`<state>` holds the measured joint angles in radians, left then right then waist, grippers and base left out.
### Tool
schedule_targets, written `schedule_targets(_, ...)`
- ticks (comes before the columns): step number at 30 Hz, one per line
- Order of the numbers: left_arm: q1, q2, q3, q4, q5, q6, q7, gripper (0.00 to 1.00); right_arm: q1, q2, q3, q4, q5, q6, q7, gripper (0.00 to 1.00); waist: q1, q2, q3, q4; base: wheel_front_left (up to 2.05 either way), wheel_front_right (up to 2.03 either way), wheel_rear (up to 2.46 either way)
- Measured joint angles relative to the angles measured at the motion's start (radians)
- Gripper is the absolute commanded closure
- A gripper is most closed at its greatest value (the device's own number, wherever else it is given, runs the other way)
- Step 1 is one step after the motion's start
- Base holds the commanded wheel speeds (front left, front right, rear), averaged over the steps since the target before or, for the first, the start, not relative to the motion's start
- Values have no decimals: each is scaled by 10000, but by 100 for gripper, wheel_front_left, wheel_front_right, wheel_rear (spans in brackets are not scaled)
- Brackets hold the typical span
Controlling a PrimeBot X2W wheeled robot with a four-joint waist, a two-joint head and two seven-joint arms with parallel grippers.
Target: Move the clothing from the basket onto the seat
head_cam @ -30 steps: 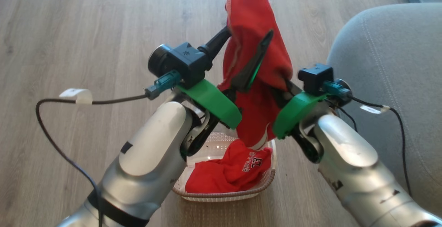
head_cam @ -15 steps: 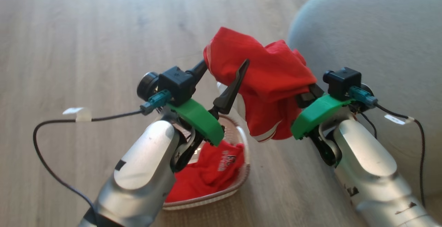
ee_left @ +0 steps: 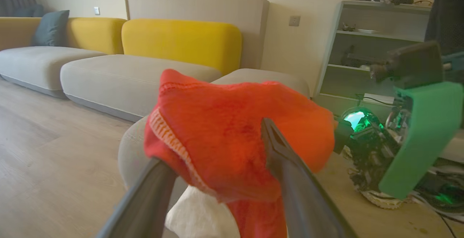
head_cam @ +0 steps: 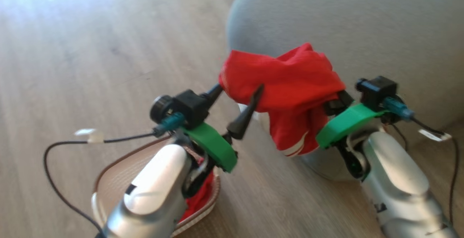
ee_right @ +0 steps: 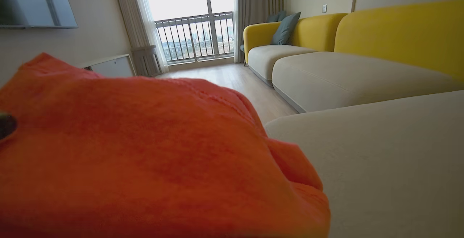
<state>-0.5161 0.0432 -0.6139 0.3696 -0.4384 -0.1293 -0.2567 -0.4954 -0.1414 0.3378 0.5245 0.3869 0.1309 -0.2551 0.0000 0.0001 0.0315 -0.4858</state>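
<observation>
A red garment with white trim [head_cam: 286, 86] hangs in the air between my two grippers, just in front of the grey seat [head_cam: 344, 24]. My right gripper [head_cam: 331, 102] is shut on one end of it, its fingers buried in the cloth. My left gripper [head_cam: 240, 87] stands open; one finger lies under the cloth's edge and the other rests against its front. In the left wrist view the garment [ee_left: 235, 136] shows between and beyond the spread fingers [ee_left: 290, 180]. The basket [head_cam: 108, 169] sits on the floor at lower left with more red clothing [head_cam: 199, 200] inside, partly hidden by my left arm.
Wooden floor [head_cam: 90, 67] lies to the left of the seat. A grey and yellow sofa [ee_left: 145, 67] lines the far wall, with shelving [ee_left: 362, 42] beside it. In the right wrist view the seat's top [ee_right: 380, 158] spreads wide, and the garment [ee_right: 145, 158] covers the lower left.
The camera has swung right, so the basket sits lower left and the seat looms larger. Both arms have carried the garment clear of the basket towards the seat. The left gripper stays open.
</observation>
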Motion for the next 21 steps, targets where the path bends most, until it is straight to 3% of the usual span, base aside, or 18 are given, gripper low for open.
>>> schedule_targets(4,-11,-23,-614,-148,-104,-4,0,0,471,-207,-918,-608,-174,0,0,100,0,0,175,-457,0,0,0)
schedule_targets(12,-323,17,-1300,-115,-493,-2,0,0,1585,-140,-2311,-1808,-639,0,0,100,0,0,610,-710,0,0,0)
schedule_targets(21,-430,36,-1323,-180,-719,-2,0,0,2057,54,-2727,-2247,-1055,0,0,100,0,0,833,-762,0,0,0)
